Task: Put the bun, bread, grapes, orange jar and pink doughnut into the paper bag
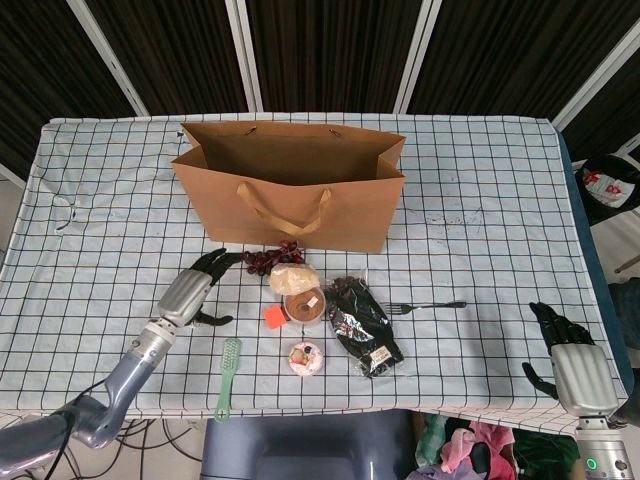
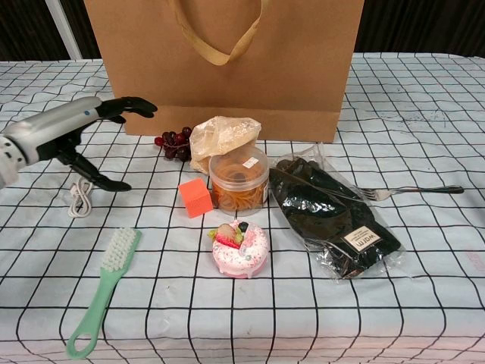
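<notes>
The left hand (image 2: 83, 136) hovers spread and holds nothing, left of the grapes (image 2: 175, 144) (near, not touching). The right hand (image 1: 568, 350), far right of the grapes, hovers spread and holds nothing.

Open paper bag (image 1: 300, 205), grapes (image 1: 268, 260) and doughnut (image 1: 305, 357) before it, left robot hand (image 1: 196, 282) nearby.

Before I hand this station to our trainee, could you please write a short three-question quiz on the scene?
1. True or false: the pink doughnut is already inside the paper bag.
2. Which lies nearest the left hand: (a) grapes, (b) fork, (c) packaged black gloves?
3. Fill in: the orange jar stands between the orange cube and the ____.

Key: 1 false, it lies on the table; 2 a; 3 packaged black gloves.
</notes>
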